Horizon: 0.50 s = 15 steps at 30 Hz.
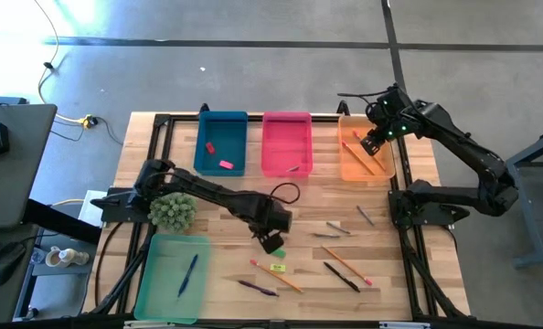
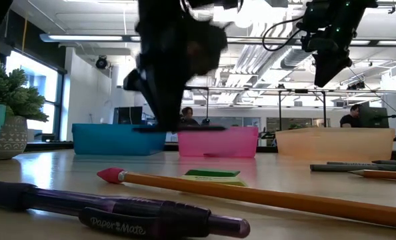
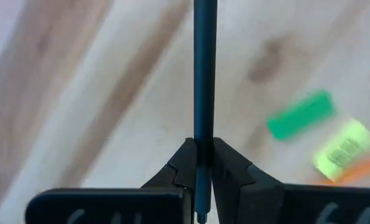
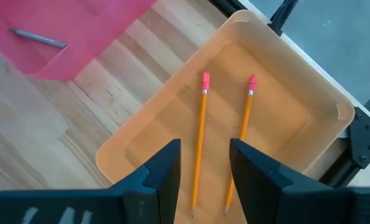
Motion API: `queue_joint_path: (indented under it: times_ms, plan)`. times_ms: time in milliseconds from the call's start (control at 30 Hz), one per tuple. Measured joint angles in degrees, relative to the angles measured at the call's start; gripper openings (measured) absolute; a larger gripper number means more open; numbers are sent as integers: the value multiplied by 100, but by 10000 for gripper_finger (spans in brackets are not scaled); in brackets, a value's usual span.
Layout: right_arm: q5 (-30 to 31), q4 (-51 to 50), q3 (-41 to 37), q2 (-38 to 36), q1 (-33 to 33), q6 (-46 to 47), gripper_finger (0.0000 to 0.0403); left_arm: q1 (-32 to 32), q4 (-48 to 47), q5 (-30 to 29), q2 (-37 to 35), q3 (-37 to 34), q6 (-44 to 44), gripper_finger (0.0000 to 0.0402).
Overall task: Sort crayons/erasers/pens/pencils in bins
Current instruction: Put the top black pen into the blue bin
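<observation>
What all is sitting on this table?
blue bin: one, far edge, holds two pink erasers
pink bin: one, far edge, holds one grey crayon
orange bin: one, far right, holds two orange pencils
mint bin: one, near left, holds one blue pen
loose pencils: two, orange, near side
loose pens: two, dark, near side
loose crayons: about three, grey, mid-table
loose erasers: two, green and yellow, near side
plant: one, green, left
left gripper: shut on dark pen, mid-table
right gripper: open, above orange bin
</observation>
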Motion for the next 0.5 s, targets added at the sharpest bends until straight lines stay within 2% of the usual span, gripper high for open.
queue_joint_path:
  times_ms: [233,500]
  plan:
    - [0,2,0,0,-2,-7,129,-418,-399,-99,-393,3,-442,12]
    - [2,9,0,0,-2,-37,129,-1119,-1101,-319,-616,17,-1628,12]
